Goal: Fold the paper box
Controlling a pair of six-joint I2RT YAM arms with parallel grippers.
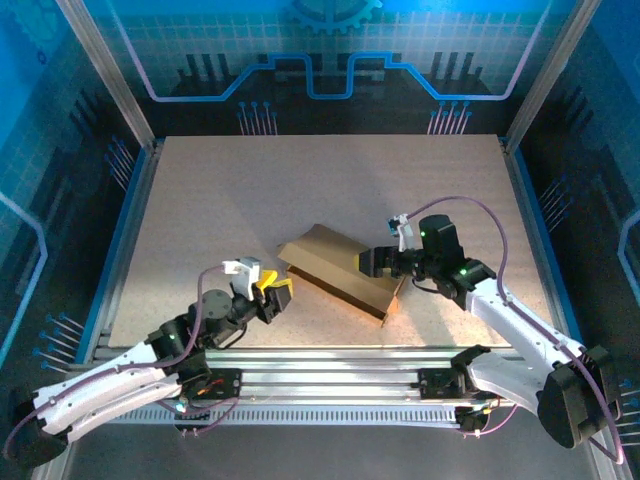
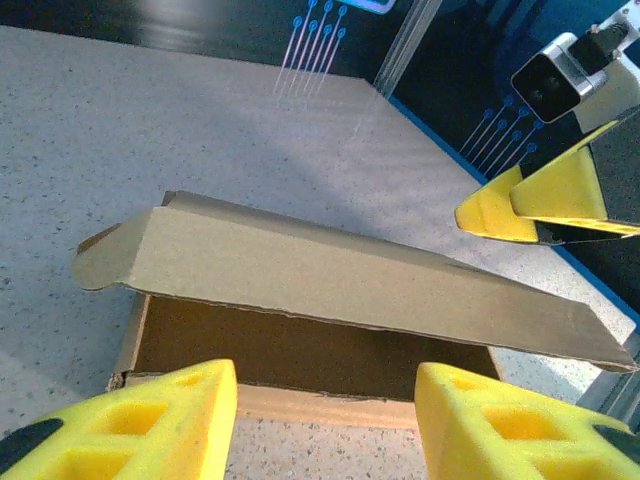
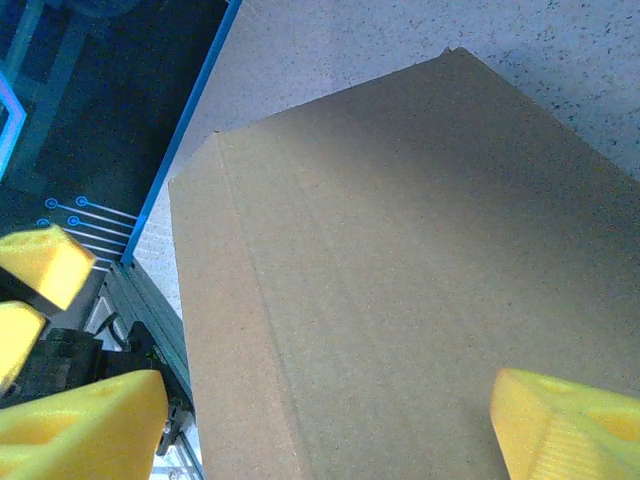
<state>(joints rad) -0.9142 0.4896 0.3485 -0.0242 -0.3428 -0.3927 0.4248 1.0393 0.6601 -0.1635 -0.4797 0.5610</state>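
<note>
Closing the lid looks to be the step in hand. The paper box [image 1: 335, 268] lies skewed on the table [image 1: 250, 190], close to its near edge and about midway between the left and right edges. From the left wrist, its lid [image 2: 340, 285] stands part-raised like a sloping roof, with the dark inside of the tray showing beneath and the front wall just ahead of the fingers.

The left gripper [image 2: 325, 382] sits just beside the box's near-left side with its jaws apart and nothing between them. The right gripper [image 3: 325, 388] hovers over the lid's right end, jaws spread wide above the bare cardboard, also holding nothing. Whether its fingertips touch the panel cannot be told.

By my reading, the next move calls for pressing the lid down flat onto the tray while the other gripper steadies the box so it does not slide, then tucking the front flap. Light cardboard will likely spring back up if it is let go too soon.

Count: one paper box, two grippers.
</note>
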